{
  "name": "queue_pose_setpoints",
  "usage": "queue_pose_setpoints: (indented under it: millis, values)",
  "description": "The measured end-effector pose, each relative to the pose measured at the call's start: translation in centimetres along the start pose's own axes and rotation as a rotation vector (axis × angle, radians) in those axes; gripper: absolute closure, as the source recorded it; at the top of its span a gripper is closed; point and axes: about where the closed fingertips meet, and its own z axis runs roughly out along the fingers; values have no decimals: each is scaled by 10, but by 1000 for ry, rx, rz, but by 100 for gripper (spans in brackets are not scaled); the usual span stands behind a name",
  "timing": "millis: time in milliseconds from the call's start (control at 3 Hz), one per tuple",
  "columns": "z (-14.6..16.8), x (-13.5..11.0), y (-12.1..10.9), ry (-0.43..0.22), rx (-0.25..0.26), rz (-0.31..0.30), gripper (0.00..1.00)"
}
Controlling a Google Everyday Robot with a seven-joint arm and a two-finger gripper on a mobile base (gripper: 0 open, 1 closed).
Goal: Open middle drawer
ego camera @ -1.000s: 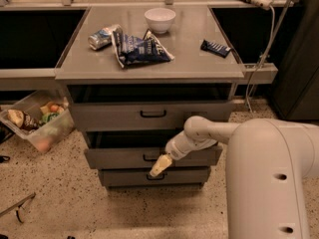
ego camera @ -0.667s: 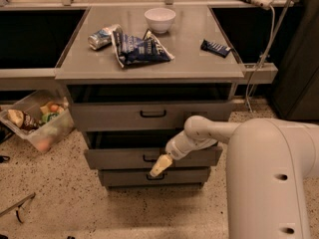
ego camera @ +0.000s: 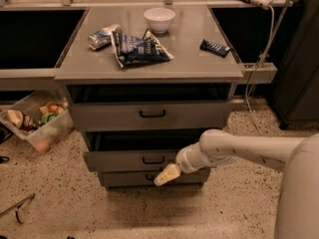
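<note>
The grey cabinet has three drawers with black loop handles. The middle drawer point(ego camera: 119, 161) stands pulled out a little, with a dark gap above its front; its handle point(ego camera: 153, 160) is free. My gripper point(ego camera: 167, 175), cream-tipped on a white arm, hangs just below and to the right of that handle, in front of the bottom drawer point(ego camera: 119, 179). It holds nothing that I can see. The top drawer point(ego camera: 109, 117) is the widest and also stands out, with a dark gap above it.
On the cabinet top point(ego camera: 199, 63) lie a white bowl point(ego camera: 159, 19), a blue chip bag point(ego camera: 141, 48), a can point(ego camera: 101, 36) and a dark bar point(ego camera: 215, 47). A clear bin point(ego camera: 35, 123) of food stands on the floor at left. A white cable point(ego camera: 261, 63) hangs at right.
My gripper has moved slightly up and away, off the middle drawer's handle. The arm has risen a little. The drawers have not visibly moved.
</note>
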Motion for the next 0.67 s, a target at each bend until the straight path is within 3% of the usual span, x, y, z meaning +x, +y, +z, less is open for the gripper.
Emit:
queue_pose_setpoints:
  millis: [333, 667]
  values:
    - [3, 34, 26, 54, -32, 11, 0]
    - [4, 34, 27, 55, -34, 11, 0]
